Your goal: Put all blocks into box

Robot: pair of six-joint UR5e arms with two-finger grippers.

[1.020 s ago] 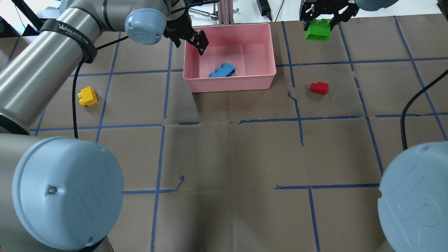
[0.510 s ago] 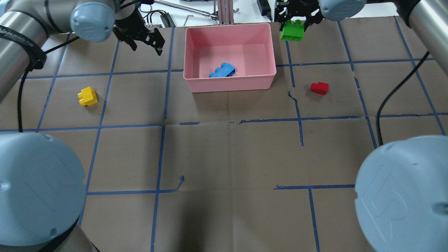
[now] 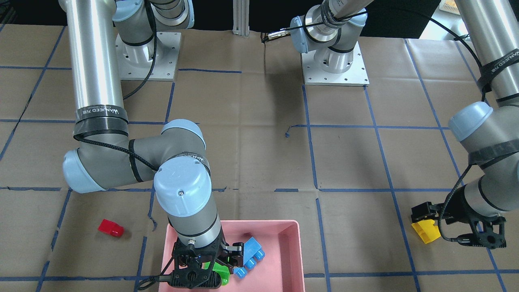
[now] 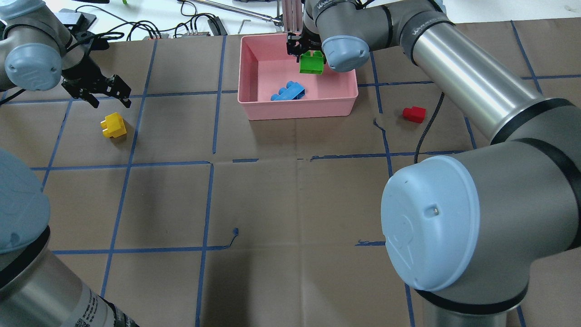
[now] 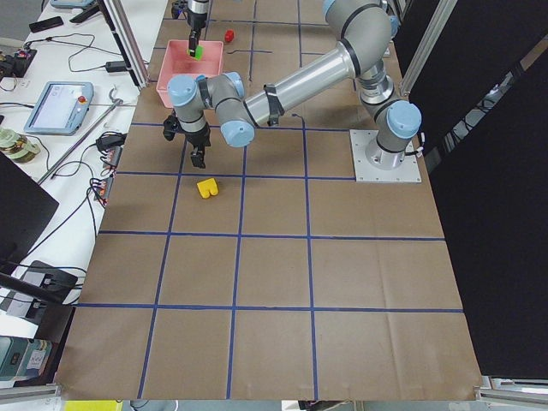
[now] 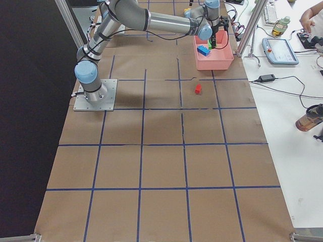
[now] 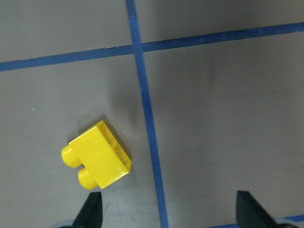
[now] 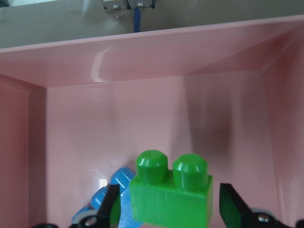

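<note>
My right gripper [image 4: 308,56] is opening and letting go of the green block [image 4: 311,63] above the inside of the pink box [image 4: 299,109]. In the right wrist view the green block [image 8: 173,192] is between the fingers [image 8: 232,207] over the box floor. The blue block [image 4: 288,91] lies in the box. The red block [image 4: 414,113] lies on the table right of the box. My left gripper [image 4: 102,91] is open, just beyond the yellow block [image 4: 113,126]. In the left wrist view the yellow block [image 7: 97,159] lies on its side, ahead of the left fingertip [image 7: 90,211].
The table is brown paper with a blue tape grid [image 4: 213,159]. Cables and tools [image 4: 199,27] lie past the far edge. An aluminium post [image 4: 290,13] stands just behind the box. My right arm's long link [image 4: 476,86] crosses above the red block's area.
My right gripper has carried the green block left, from beyond the box's far right corner to over the box. My left gripper has moved left and nearer, close to the yellow block.
</note>
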